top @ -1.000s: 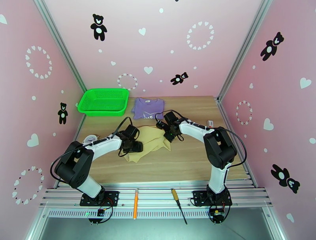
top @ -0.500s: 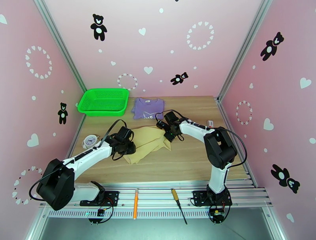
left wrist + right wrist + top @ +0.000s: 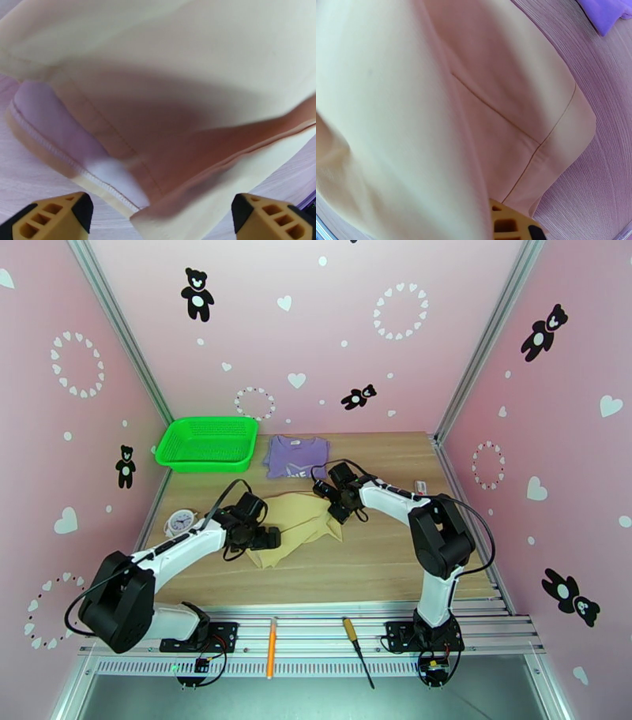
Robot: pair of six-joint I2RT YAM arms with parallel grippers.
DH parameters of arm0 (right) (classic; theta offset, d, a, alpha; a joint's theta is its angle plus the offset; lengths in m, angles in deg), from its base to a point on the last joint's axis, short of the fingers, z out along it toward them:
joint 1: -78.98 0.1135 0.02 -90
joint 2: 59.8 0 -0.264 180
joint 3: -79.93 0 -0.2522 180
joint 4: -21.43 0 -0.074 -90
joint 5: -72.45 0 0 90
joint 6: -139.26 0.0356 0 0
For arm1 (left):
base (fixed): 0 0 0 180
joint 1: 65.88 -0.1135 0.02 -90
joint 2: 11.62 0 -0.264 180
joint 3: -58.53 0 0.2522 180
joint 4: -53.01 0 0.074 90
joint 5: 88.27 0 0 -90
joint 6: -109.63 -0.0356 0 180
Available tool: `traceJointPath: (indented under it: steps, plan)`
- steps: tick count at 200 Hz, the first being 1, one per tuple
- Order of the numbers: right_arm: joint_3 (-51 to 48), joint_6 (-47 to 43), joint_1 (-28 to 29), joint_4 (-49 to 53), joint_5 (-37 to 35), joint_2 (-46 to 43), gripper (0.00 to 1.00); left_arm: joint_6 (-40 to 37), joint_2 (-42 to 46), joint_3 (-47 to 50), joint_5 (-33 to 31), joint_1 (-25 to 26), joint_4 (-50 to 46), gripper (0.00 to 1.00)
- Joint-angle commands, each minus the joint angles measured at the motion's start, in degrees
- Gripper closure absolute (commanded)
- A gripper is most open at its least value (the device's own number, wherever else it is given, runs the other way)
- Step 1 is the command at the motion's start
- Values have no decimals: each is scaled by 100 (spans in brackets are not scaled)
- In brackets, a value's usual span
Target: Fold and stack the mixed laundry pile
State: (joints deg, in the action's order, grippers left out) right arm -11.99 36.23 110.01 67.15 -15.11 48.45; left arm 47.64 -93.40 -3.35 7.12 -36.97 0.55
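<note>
The left claw (image 3: 271, 538) had sprung open, freeing the tan cloth (image 3: 300, 522); the right claw (image 3: 340, 514) stayed clamped on it; folding looked unfinished.

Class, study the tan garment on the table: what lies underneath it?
Wooden table shows around the tan garment, reaching up to its hem in the left wrist view. Whatever lies beneath its middle is covered by cloth.

The top camera looks down from the near edge over the whole wooden table (image 3: 379, 556). Both wrist cameras sit close against the tan-beige cloth garment (image 3: 296, 526), seen there too.
</note>
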Motion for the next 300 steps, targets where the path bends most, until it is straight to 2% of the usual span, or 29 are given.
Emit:
traceJointPath:
  steps: [1, 41, 116, 149, 198, 205, 211, 215, 217, 236, 254, 300]
  plan:
    - [64, 29, -44, 170, -15, -225, 100, -282, -261, -163, 383, -41, -203, 1]
    - [60, 29, -65, 178, -33, -181, 100, -236, -410, -184, 858, -42, 164, 5]
    - [91, 37, -96, 178, -3, -78, 100, -296, -256, -124, 991, -46, 411, 24]
    - [99, 36, -101, 192, -6, -76, 100, -248, -236, -85, 1021, -40, 429, 40]
    - [93, 55, -114, 188, 12, -83, 100, -243, -46, 38, 899, -47, 293, 70]
    - [99, 64, -123, 187, 11, -82, 100, -237, -47, 72, 888, -45, 292, 76]
    - [98, 73, -123, 189, 7, -92, 100, -227, -47, 91, 863, -41, 301, 86]
    - [96, 81, -120, 187, 2, -98, 100, -214, -48, 100, 847, -41, 308, 95]
    - [99, 89, -123, 187, 2, -100, 100, -210, -42, 101, 827, -45, 307, 100]
    - [125, 164, -123, 214, -64, -161, 100, -127, 88, 101, 663, -42, 306, 100]
    - [232, 263, -132, 361, -217, -325, 100, -47, 446, -104, 152, -37, 28, 100]
    - [973, 602, -90, 1219, -839, -1335, 100, -291, 1472, -2378, -1655, -36, -1245, 100]
